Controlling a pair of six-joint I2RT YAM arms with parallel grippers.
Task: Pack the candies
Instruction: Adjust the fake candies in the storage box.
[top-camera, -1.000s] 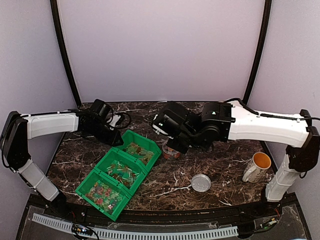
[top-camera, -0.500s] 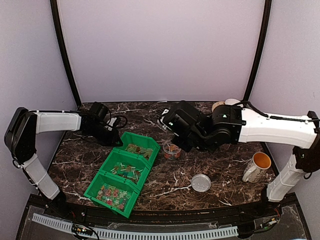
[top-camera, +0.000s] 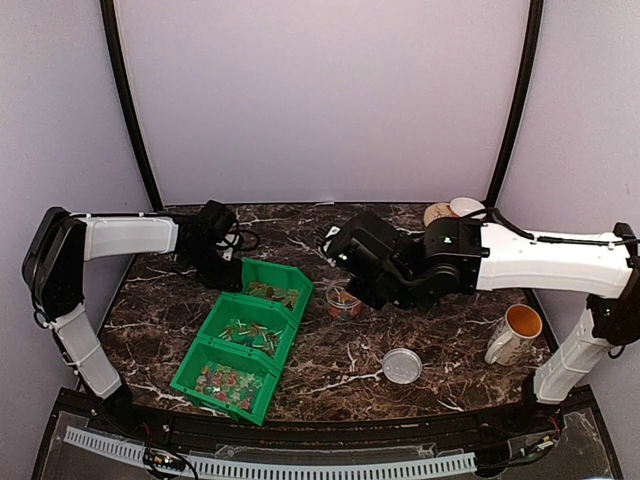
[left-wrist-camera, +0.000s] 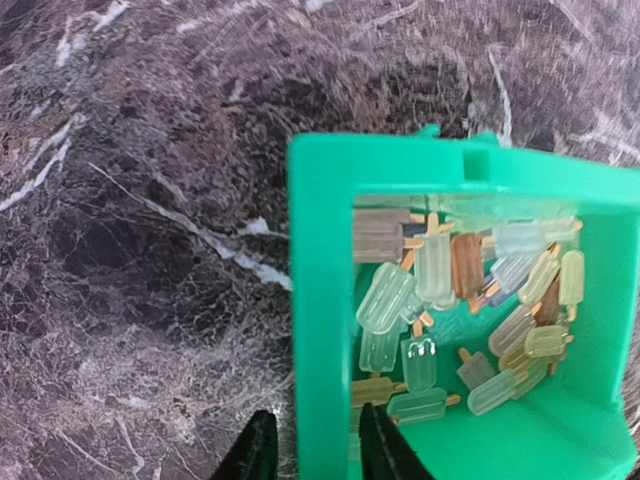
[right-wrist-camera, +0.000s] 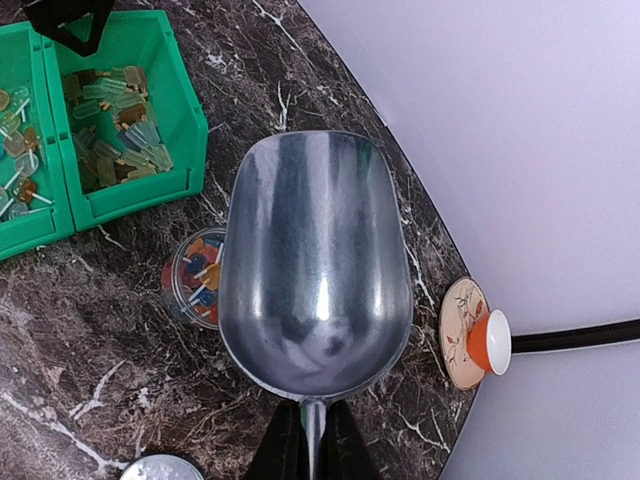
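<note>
The candies are small sweets, some ice-lolly shaped. They fill three joined green bins (top-camera: 212, 348) and lie pale green and amber in the far one (left-wrist-camera: 450, 300). More candies (right-wrist-camera: 200, 270), red, orange and blue, sit in the small clear jar (top-camera: 343, 300). My left gripper (left-wrist-camera: 312, 450) straddles the far bin's wall (left-wrist-camera: 320, 300), jaws open, with marble showing between one finger and the wall. My right gripper (right-wrist-camera: 312, 440) is shut on the handle of an empty metal scoop (right-wrist-camera: 315, 260) held above and just right of the jar (right-wrist-camera: 177, 276).
The jar's grey lid (top-camera: 402, 365) lies on the marble table near the front. A cream mug (top-camera: 515, 334) stands at the right. A saucer with a small orange cup (right-wrist-camera: 488, 342) sits at the back right corner by a black cable.
The row of bins has swung to lie more front-to-back. My left gripper's jaws have parted off the bin wall. The right arm has barely moved the scoop.
</note>
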